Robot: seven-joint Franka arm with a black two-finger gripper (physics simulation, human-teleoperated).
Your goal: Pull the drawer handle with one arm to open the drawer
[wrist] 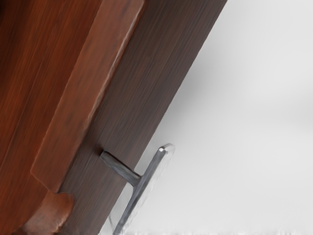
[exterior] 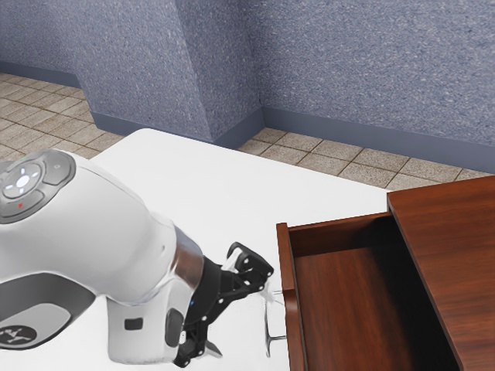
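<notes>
- Claw (exterior: 246, 280) just beside handle (exterior: 271, 321); fingers apart.
- Handle a thin metal bar on posts, standing off drawer (exterior: 288, 259) front.
- Drawer already well out of cabinet (exterior: 456, 247), over counter (exterior: 201, 185).
- Best pulled, by judgement, straight along drawer travel, level, untwisted, lest bar slip.
</notes>
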